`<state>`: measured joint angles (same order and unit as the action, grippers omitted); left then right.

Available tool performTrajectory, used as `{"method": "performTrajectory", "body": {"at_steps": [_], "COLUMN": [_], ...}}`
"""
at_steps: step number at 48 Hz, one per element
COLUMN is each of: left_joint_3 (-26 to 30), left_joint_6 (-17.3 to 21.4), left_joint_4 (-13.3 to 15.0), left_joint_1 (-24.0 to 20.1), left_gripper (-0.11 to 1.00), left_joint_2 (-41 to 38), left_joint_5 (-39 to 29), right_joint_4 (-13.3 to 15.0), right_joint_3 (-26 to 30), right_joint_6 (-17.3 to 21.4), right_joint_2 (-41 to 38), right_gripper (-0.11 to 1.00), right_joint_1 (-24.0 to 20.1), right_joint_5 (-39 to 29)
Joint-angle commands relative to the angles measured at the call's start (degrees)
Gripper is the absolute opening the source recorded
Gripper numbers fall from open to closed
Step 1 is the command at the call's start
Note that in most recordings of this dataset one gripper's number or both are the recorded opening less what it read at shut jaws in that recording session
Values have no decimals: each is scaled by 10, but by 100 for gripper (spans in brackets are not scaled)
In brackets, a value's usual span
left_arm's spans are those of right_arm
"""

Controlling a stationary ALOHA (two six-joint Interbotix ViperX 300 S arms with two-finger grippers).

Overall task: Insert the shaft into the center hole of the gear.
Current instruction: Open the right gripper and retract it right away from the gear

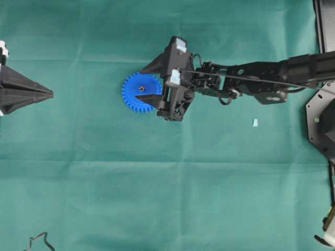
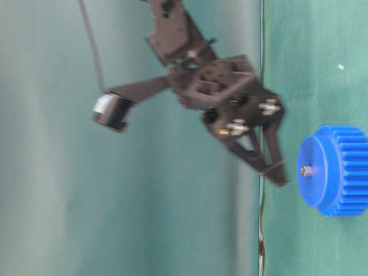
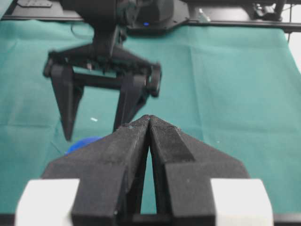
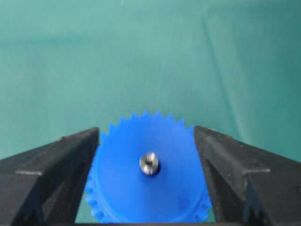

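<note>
The blue gear (image 1: pixel 137 99) lies flat on the green cloth. The silver shaft (image 1: pixel 142 88) stands upright in its hub, its end poking out (image 2: pixel 306 170). It fills the center hole, of which only a dark rim (image 4: pixel 155 170) shows. My right gripper (image 1: pixel 138 84) hangs open just above the gear (image 4: pixel 149 193), one finger (image 4: pixel 61 165) on each side and nothing between them; in the table-level view its fingertips (image 2: pixel 282 178) are clear of the hub. My left gripper (image 1: pixel 51 94) is shut and empty at the far left, its tips (image 3: pixel 149 117) pointing at the gear (image 3: pixel 82 142).
A small pale chip (image 1: pixel 255 122) lies on the cloth right of the gear. A black wire piece (image 1: pixel 39 241) sits at the front left corner. The right arm's base (image 1: pixel 322 120) stands along the right edge.
</note>
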<state>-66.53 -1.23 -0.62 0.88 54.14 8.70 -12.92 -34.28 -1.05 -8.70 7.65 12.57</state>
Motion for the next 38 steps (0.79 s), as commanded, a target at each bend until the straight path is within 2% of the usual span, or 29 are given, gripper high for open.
{"method": "performTrajectory", "body": {"at_steps": [1, 5, 21, 38], "left_joint_3": [14, 14, 14, 14], "left_joint_6": [0, 0, -1, -1], "left_joint_4": [-1, -2, -2, -2], "left_joint_1": [-1, -1, -1, -1], "left_gripper": [0, 0, 0, 0], "left_joint_2": [-3, -3, -2, -2], "left_joint_5": [3, 3, 3, 3], "right_joint_4": [2, 4, 5, 5], "right_joint_3": [6, 4, -18, -122], "right_joint_6": [-4, -11, -38, -38], "right_joint_2": [43, 68, 170, 294], "right_gripper": [84, 81, 81, 81], "right_joint_1": [-2, -1, -1, -2], "right_joint_5": [0, -3, -34, -10]}}
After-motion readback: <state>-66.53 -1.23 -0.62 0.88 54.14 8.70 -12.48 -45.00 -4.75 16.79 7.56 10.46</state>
